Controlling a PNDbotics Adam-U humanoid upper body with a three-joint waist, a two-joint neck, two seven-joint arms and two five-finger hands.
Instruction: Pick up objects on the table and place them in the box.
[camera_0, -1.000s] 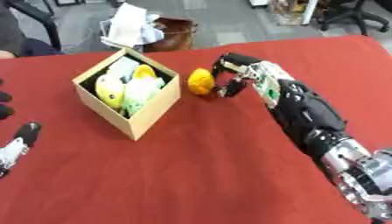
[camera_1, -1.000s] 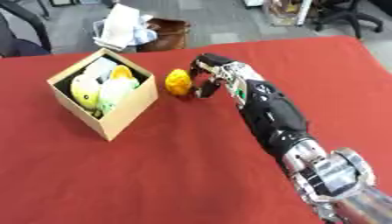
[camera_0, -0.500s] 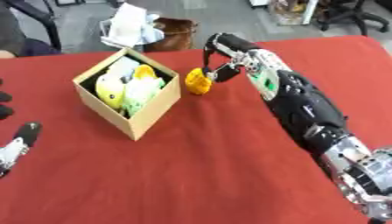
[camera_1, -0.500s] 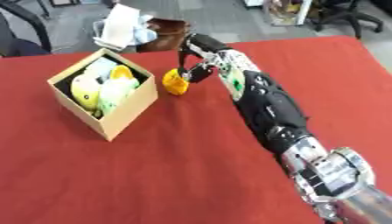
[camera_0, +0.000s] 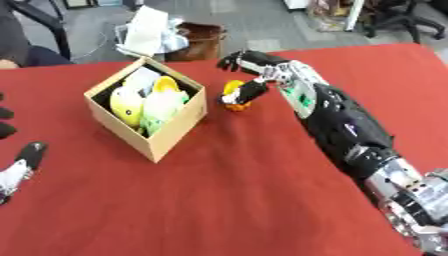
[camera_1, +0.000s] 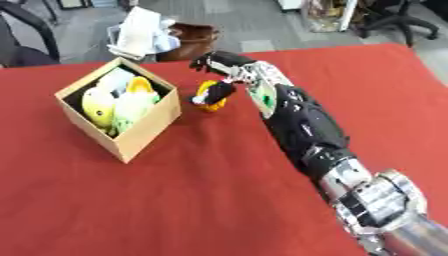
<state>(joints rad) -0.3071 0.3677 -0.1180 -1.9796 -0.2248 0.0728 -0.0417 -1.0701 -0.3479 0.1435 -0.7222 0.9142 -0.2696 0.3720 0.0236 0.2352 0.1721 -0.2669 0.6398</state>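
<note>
Just below the right hand (camera_0: 249, 67), between its outstretched fingers and thumb (camera_0: 252, 90), sits a small yellow and orange toy (camera_0: 233, 95). The thumb is dark and lies across the toy's right side, and the fingers stretch out straight above it, as the hand is opening. Whether the toy's base is touching the red tablecloth (camera_0: 245, 190) or lifted a little clear of it, I cannot tell from where I stand.

To the left of that hand, just beside the toy, is the cardboard box (camera_0: 166, 137), standing open with one corner turned toward the robot. Inside it are several soft things in yellow, pale green and white (camera_0: 144, 102), packed close against each other and filling most of the opening. The toy is still outside the box, near its right wall.

The right arm (camera_0: 346, 125) runs back from the hand toward the lower right, black along the forearm and silver near the elbow.

Far off to the left of the working hand, at the lower left edge, the left hand (camera_0: 19, 165) shows only in part, held above the table with its fingers relaxed and holding nothing.
</note>
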